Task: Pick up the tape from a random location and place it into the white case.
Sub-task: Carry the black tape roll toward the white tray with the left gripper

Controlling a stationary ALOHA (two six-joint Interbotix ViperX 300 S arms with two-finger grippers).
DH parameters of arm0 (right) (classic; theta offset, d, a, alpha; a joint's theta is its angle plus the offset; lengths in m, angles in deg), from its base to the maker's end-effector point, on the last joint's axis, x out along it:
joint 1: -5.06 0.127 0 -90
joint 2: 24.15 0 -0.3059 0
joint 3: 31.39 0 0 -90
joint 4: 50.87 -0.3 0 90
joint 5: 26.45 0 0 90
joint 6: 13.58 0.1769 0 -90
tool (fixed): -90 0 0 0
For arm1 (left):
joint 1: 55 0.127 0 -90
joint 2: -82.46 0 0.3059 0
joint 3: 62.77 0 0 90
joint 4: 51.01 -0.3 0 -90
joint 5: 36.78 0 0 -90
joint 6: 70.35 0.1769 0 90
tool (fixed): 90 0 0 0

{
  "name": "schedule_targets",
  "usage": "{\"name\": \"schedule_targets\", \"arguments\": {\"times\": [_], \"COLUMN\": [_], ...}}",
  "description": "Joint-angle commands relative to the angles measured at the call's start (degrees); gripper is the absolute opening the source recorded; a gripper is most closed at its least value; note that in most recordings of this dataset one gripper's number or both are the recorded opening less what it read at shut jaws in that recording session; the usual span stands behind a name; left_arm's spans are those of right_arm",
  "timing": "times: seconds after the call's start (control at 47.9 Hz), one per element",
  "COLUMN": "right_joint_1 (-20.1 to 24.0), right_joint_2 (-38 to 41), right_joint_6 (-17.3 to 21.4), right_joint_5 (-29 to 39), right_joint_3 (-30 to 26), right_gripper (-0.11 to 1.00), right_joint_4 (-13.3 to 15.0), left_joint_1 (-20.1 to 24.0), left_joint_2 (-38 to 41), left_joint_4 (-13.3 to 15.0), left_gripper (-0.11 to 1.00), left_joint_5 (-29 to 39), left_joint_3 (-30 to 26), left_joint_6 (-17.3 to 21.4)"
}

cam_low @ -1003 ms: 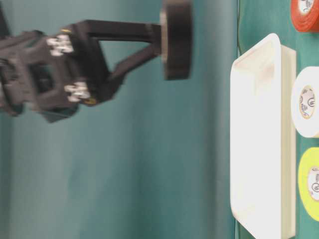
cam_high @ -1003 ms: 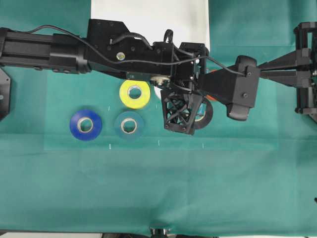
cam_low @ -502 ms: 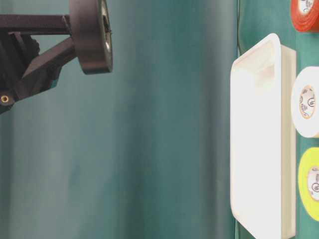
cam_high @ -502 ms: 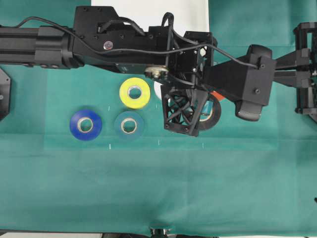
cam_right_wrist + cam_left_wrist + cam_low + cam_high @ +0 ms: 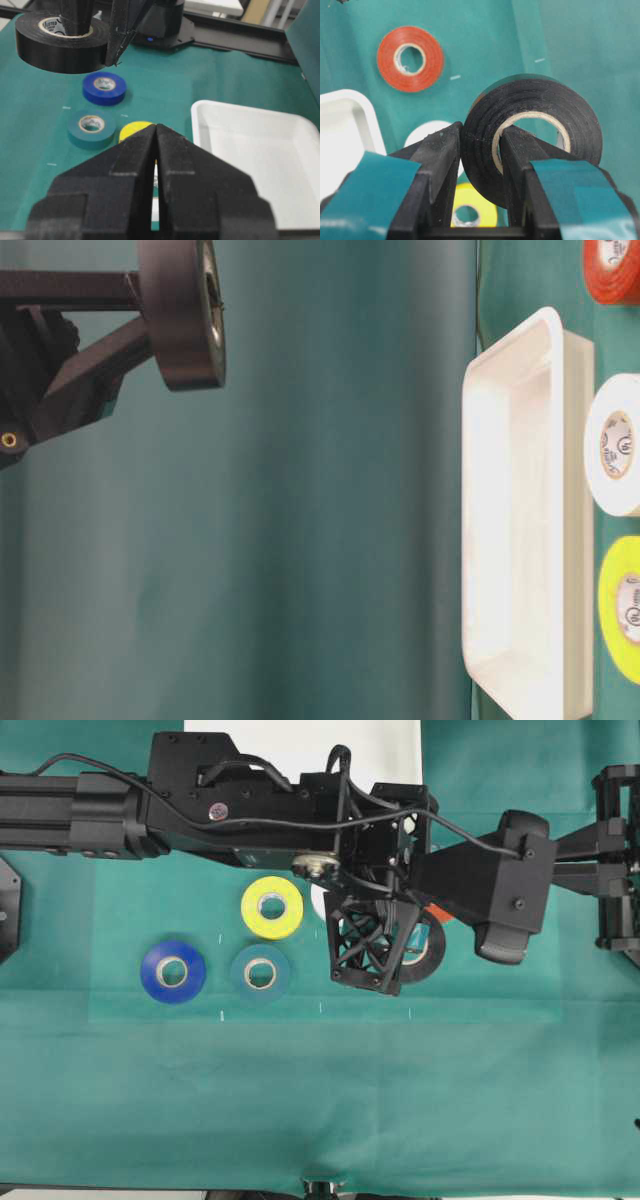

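Note:
The tape [image 5: 535,130], a black roll with a pale core, is clamped by its wall in my left gripper [image 5: 481,135], one finger outside the ring and one inside. It hangs high above the green cloth [image 5: 182,315]. From overhead the tape [image 5: 432,952] shows just right of the gripper's lattice fingers [image 5: 365,945]. The white case [image 5: 300,745] lies at the back, partly under the left arm, and its rim [image 5: 480,540] faces the raised roll across a wide gap. My right gripper [image 5: 156,127] is shut with nothing in it, high at the right and pointing toward the rolls.
On the cloth lie a yellow roll [image 5: 272,907], a blue roll [image 5: 173,971] and a teal roll [image 5: 261,973]. A white roll [image 5: 320,905] and a red roll [image 5: 410,58] sit beneath the left arm, close to the case.
The left gripper rose well away from the table with the tape during the first half second. Since then it has stayed still. The right gripper has not moved.

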Motion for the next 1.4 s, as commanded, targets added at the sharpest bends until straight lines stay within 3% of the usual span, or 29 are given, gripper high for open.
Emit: {"name": "schedule_targets", "arguments": {"times": [0.0,0.606,1.379], "right_joint_1": [0.0,0.0,0.0], "right_joint_2": [0.3,0.4,0.3], "right_joint_6": [0.1,0.1,0.0], "right_joint_5": [-0.2,-0.2,0.4], "right_joint_3": [-1.2,-1.2,-1.2], "right_gripper": [0.00,0.00,0.00], "right_joint_4": [0.0,0.1,0.0], "left_joint_1": [-0.2,1.2,17.8], "left_joint_2": [-2.9,-2.9,-3.2], "left_joint_4": [-0.1,-0.2,-0.2], "left_gripper": [0.20,0.20,0.20], "left_joint_5": [-0.4,-1.2,-3.7], "left_joint_3": [-1.0,-0.3,1.8], "left_joint_6": [-0.1,0.1,0.2]}}
